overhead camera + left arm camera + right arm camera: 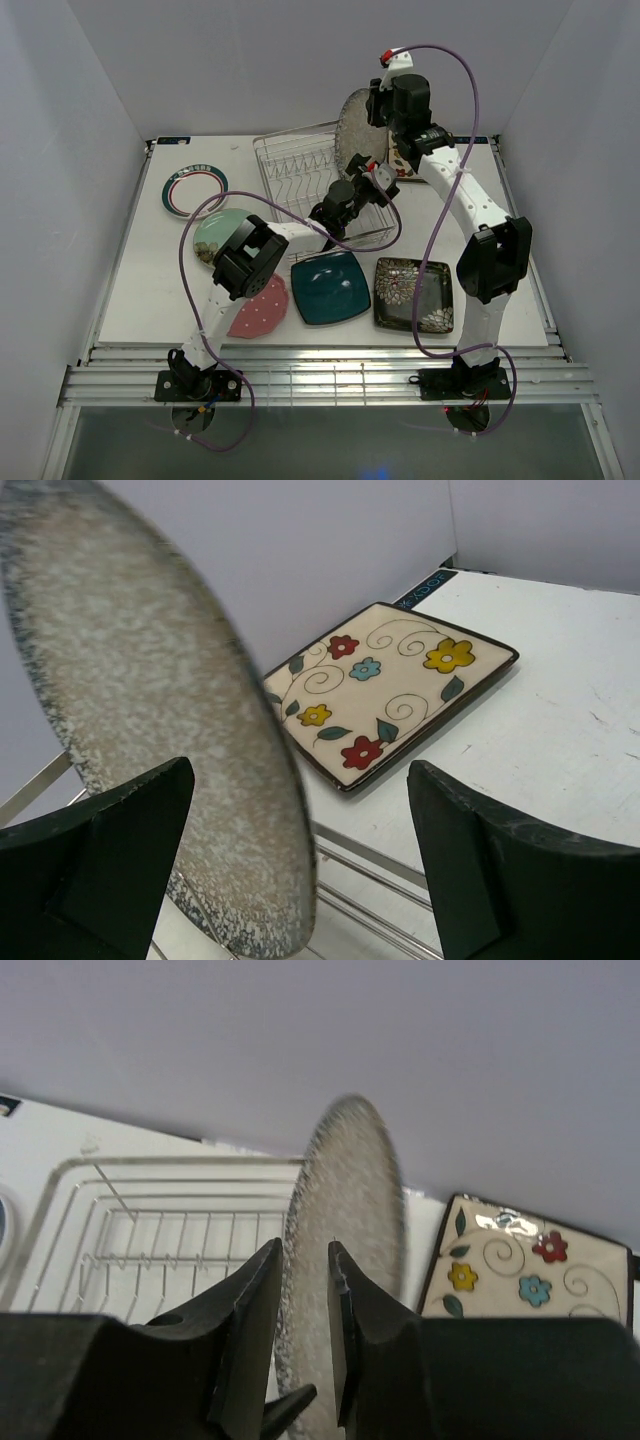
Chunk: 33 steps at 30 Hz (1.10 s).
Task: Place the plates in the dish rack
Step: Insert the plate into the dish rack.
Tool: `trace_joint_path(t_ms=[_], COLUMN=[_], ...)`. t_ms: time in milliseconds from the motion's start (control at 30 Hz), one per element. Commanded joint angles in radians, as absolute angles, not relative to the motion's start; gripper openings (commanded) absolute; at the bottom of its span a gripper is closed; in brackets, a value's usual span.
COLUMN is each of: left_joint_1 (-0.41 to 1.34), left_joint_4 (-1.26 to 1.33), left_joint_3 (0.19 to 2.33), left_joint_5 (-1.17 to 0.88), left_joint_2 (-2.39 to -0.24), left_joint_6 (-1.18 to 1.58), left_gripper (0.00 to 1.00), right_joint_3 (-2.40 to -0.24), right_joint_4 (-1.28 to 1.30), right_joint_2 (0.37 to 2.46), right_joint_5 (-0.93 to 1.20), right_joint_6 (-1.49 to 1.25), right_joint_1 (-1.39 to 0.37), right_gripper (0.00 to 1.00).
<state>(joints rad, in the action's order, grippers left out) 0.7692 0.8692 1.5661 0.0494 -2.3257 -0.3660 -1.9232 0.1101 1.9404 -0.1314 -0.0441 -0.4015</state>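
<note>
Two arms crowd the far right end of the rack (300, 180), a silver wire thing with rows of upright prongs. The right arm stands tall, elbow bent and wrist tipped down, and the right gripper (305, 1260) is opening at the rim of the grey plate (345, 1190), which stands upright on edge over that end of the rack. The left arm stretches low and forward, the left gripper (300, 780) spread wide with the plate's lower edge between its dark fingers (touching or not, I cannot tell). The plate is round and speckled, darker at the rim. Behind it lies a square cream plate (390, 685) painted with red, yellow and blue flowers. A black strip (430, 583) by the wall carries teal letters too blurred to read.
</note>
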Motion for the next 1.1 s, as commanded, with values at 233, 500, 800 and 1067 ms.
trace_joint_path(t_ms=[233,500,800,1067], left_joint_1=[0.762,0.755,0.744,0.741], left_joint_4=[0.876,0.887,0.885,0.882], left_joint_3=[1.560,1.551,1.540,1.486], left_joint_5=[0.025,0.032,0.028,0.035], left_joint_2=[-2.246,-2.238,-2.177,-2.106], left_joint_6=[-0.365,-0.357,-0.356,-0.354], left_gripper=[0.98,0.98,0.98,0.98], right_joint_3=[-1.985,-1.973,-1.927,-1.888], right_joint_4=[-0.002,-0.002,-0.005,-0.006], right_joint_2=[1.911,1.898,1.836,1.799], right_joint_5=[-0.115,-0.121,-0.114,-0.126], right_joint_6=[-0.051,-0.049,-0.066,-0.094], right_joint_1=[-0.413,-0.411,-0.402,-0.393], right_gripper=[0.33,0.34,0.35,0.40])
